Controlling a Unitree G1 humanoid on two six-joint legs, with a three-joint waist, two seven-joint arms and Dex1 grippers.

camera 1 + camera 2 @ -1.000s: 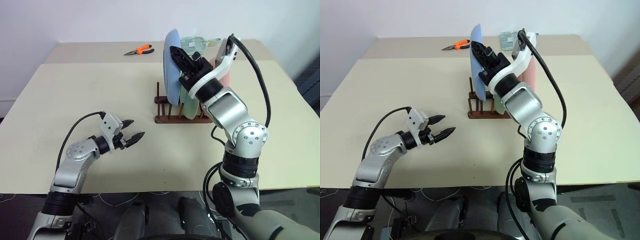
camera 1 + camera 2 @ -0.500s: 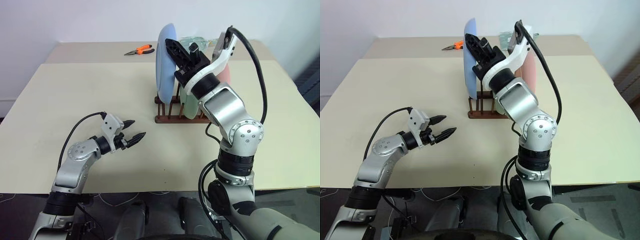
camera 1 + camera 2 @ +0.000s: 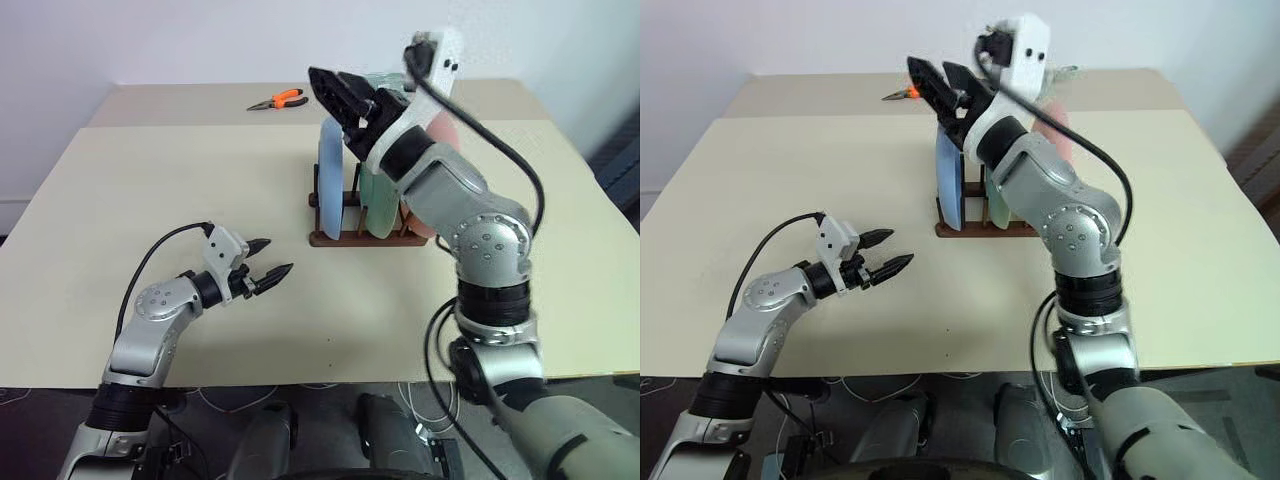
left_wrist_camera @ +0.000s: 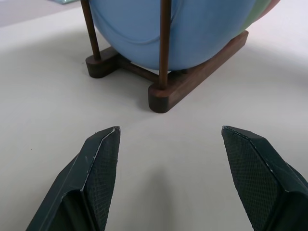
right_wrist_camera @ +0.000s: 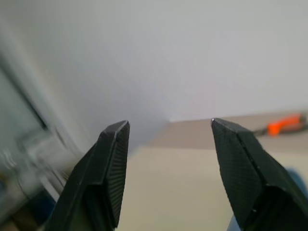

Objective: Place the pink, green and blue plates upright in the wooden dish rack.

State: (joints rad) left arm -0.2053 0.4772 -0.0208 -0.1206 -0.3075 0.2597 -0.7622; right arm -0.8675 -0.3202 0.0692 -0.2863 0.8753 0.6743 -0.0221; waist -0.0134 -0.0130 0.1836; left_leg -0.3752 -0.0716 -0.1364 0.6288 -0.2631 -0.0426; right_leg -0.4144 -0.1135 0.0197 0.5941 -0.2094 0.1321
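All three plates stood in the rack [image 3: 362,238]: blue [image 3: 330,185], green [image 3: 378,205], pink [image 3: 437,128]. Your right tool [image 3: 345,95], at twelve o'clock above, was released; left tool [image 3: 268,258] spread, empty.

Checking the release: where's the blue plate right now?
In the left eye view the blue plate stands upright at the left end of the wooden dish rack, beside the green plate, with the open right gripper above it.
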